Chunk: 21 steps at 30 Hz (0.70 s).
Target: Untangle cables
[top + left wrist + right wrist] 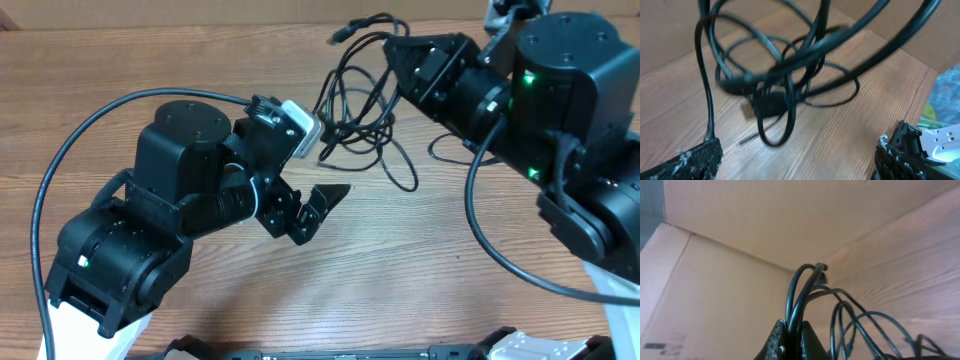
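A tangle of black cables [355,110] hangs and lies at the upper middle of the wooden table. My right gripper [392,48] is shut on a bundle of the cable strands and holds them raised; in the right wrist view the strands [801,295] rise from between the closed fingers [791,339]. My left gripper [318,203] is open and empty, high over the table in front of the tangle. In the left wrist view the cable loops [785,75] hang ahead of the spread fingers [797,160], with a connector end hanging above the wood.
A cardboard wall [755,225] stands behind the table's far edge. The left arm's own black cable [60,180] arcs over the left side. The right arm's cable [490,240] loops at the right. Bare wooden tabletop [400,270] lies in front.
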Tool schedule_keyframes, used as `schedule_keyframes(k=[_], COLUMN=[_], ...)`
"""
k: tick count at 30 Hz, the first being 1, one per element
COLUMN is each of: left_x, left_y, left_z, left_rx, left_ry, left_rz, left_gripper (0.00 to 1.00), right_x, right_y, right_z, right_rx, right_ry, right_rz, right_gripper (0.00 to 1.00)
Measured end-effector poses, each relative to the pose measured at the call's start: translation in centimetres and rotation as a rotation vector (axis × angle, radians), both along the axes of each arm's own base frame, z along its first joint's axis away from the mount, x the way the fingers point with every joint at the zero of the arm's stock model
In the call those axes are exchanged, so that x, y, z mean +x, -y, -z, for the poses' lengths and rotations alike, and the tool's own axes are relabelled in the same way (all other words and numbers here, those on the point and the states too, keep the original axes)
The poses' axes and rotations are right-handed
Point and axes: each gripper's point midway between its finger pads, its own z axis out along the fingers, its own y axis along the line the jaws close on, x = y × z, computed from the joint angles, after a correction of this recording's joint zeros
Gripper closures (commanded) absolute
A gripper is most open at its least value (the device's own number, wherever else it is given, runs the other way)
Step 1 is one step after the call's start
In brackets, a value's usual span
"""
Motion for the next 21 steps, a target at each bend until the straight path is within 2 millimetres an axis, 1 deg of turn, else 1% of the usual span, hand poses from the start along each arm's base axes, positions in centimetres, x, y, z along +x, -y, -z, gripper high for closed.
schedule_keyframes(k=[1,3,5,6,7,8,9,11,14,21], left_x=[0.0,0.1,0.1,0.1,0.1,0.1,0.1,0.1,0.1,-0.1], left_y=[0.1,0.1,0.1,0.1,0.1,0.1,0.1,0.1,0.1,0.0], left_z=[-0.1,-0.1,-0.1,-0.1,-0.1,-0.1,-0.1,-0.1,0.0,0.3], left_rx=[-0.002,-0.002,0.000,0.002,0.003,0.006,0.009,0.013,0.023,0.034], left_ry=[0.004,0.009,0.011,0.014,0.016,0.020,0.026,0.029,0.040,0.028], left_rz=[0.002,0.004,0.007,0.009,0.010,0.012,0.016,0.019,0.029,0.031], left_gripper=[0.04,0.09,0.17,0.29,0.46,0.58,0.67,0.78,0.84,0.85], right_x=[0.1,0.2,0.2,0.2,0.2,0.1,-0.1,-0.4,-0.6,-0.2], right_y=[-0.5,-1.4,-2.3,-2.7,-3.0,-3.3,-3.5,-3.8,-4.1,-3.7], right_z=[0.2,0.5,1.0,1.2,1.3,1.3,1.3,1.1,1.0,1.1], right_rx=[0.012,0.029,0.041,0.051,0.058,0.066,0.075,0.087,0.096,0.080], right_ry=[-0.013,-0.037,-0.062,-0.078,-0.088,-0.093,-0.097,-0.099,-0.106,-0.094], right_rz=[-0.016,-0.050,-0.086,-0.104,-0.117,-0.132,-0.145,-0.167,-0.184,-0.158], right_gripper=[0.96,0.96,0.96,0.96,0.96,0.96,0.96,0.96,0.96,0.96])
